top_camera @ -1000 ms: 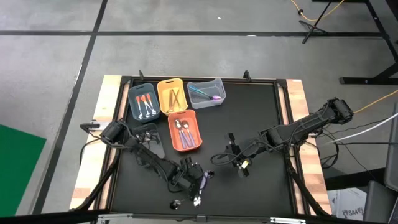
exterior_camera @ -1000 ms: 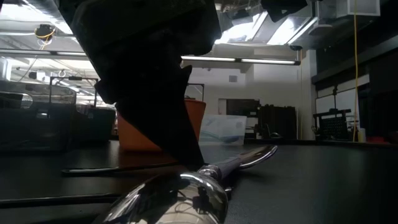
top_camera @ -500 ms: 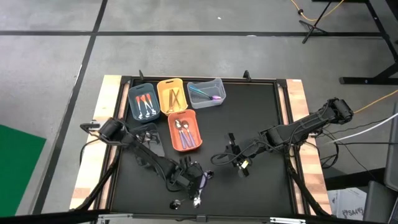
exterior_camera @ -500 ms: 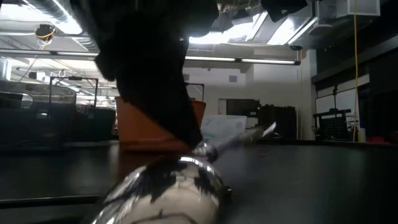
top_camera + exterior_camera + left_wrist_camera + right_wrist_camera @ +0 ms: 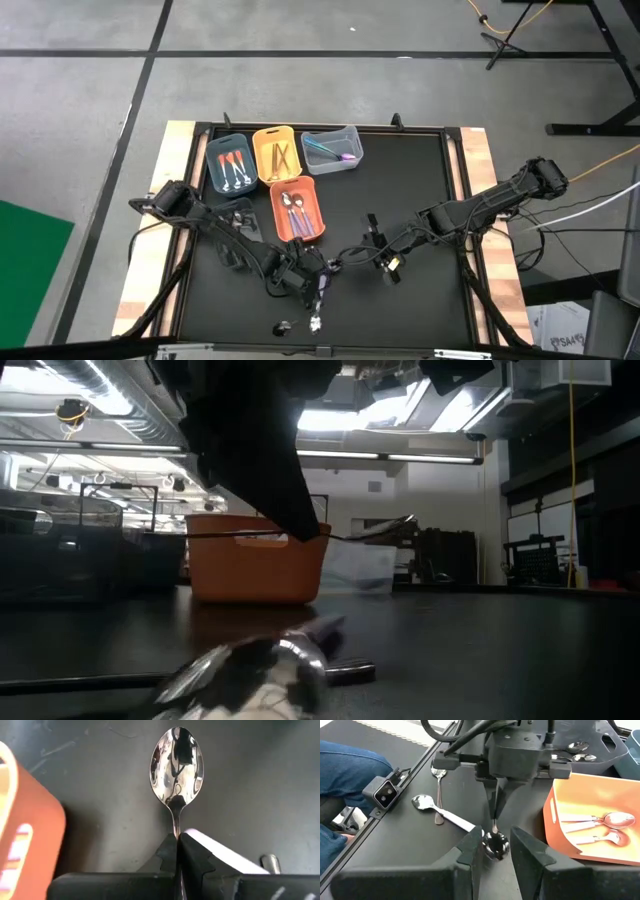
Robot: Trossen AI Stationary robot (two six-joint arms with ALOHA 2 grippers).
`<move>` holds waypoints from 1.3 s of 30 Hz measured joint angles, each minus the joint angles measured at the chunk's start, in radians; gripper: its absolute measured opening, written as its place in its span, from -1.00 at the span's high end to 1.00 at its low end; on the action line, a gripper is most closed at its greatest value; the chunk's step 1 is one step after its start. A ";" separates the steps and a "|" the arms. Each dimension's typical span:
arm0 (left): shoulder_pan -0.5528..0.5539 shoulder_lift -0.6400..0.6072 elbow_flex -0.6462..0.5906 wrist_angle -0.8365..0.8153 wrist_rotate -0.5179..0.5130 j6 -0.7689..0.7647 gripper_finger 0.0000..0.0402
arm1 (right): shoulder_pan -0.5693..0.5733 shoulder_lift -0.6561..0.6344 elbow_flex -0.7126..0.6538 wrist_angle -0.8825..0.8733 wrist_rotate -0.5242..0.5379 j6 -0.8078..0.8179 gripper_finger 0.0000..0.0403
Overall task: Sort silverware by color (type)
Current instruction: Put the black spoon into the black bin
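left gripper [image 5: 177, 851] pinched tight on silver spoon [image 5: 176, 762] at its thin, slick handle, bowl at 12 o'clock; light, stiff; right gripper [image 5: 496, 851] agape, empty.

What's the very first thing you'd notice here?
The left gripper, near the table's front edge, pinches a shiny silver spoon by its handle and holds it in the air beside the orange bin, which already holds purple-handled spoons. The right gripper sits open close by, its fingers well clear of the spoon's bowl. More spoons lie on the black table.
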 joint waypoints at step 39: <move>-0.175 -0.441 -0.013 -1.115 -0.183 -1.118 0.99 | 0.000 0.000 0.000 0.000 0.000 0.000 0.54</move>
